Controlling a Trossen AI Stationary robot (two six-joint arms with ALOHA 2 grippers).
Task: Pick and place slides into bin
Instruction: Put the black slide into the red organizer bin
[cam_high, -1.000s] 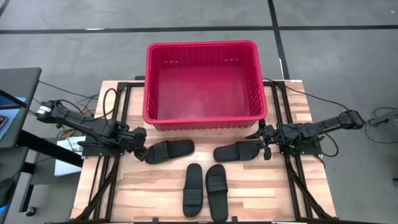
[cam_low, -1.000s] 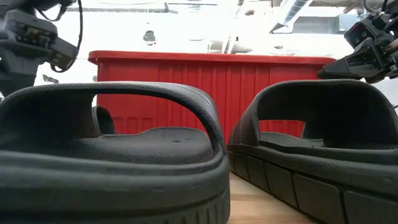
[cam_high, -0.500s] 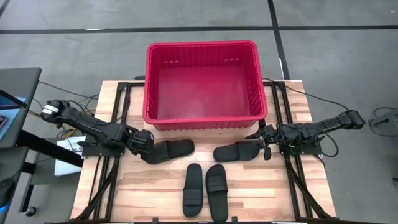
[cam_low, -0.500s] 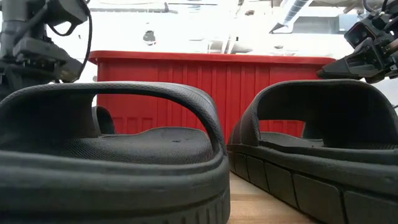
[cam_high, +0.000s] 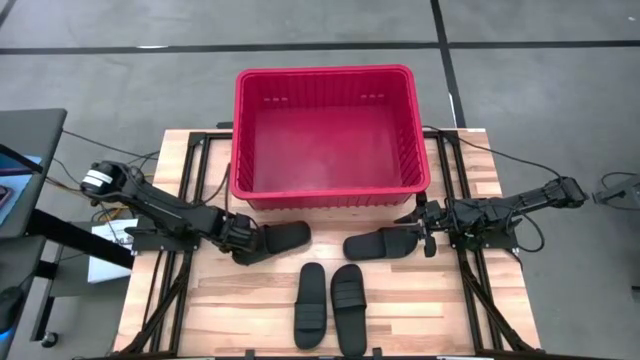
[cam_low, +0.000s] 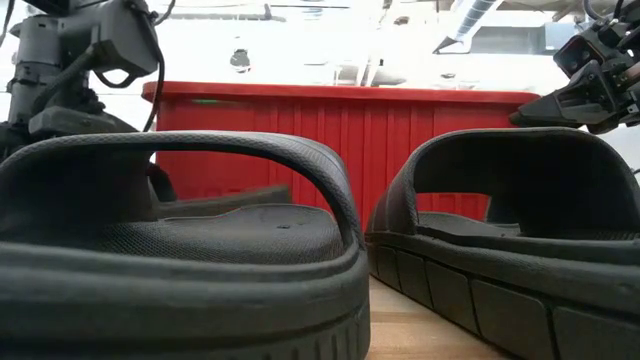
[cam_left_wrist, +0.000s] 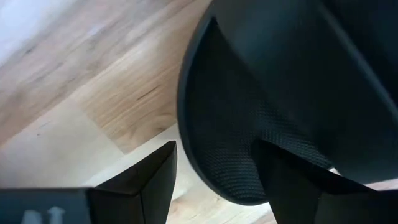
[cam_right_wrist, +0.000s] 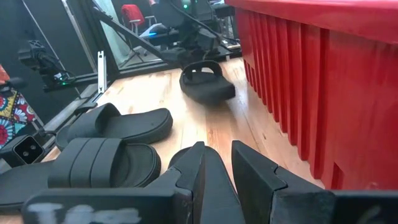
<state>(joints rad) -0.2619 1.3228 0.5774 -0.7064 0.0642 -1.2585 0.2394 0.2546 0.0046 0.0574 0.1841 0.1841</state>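
Note:
A red bin (cam_high: 240, 130) stands at the table's far middle. Four black slides are on the wood in front of it: one at the left (cam_high: 288, 237), one at the right (cam_high: 378, 244), and two side by side near the front edge (cam_high: 310, 303) (cam_high: 348, 295). My left gripper (cam_high: 243, 246) points down, open, over the left slide's left end (cam_left_wrist: 236, 124). My right gripper (cam_high: 420, 232) hangs level just past the right slide's right end. Its fingers (cam_right_wrist: 217, 154) are slightly apart with nothing between them. My left gripper comes from above, its open fingers astride the rim (cam_left_wrist: 186, 143) at the left slide's left end. One finger (cam_left_wrist: 283, 180) is over the footbed, the other outside above the wood. I cannot tell whether they touch. The slide is tipped, its right end raised off the table.
The near pair of slides fills the low view (cam_low: 180, 250) (cam_low: 500, 230), with the bin's wall (cam_low: 340, 130) behind them. Black frame rails (cam_high: 190, 200) (cam_high: 455, 200) run along both table sides. Bare wood (cam_high: 240, 300) lies beside the near pair.
My left gripper has gone down and toward the table's right, from beside the left slide's left end to over it, staying open. In the low view a slanted dark strip of that slide now shows behind the near slide's strap. My right arm has kept still.

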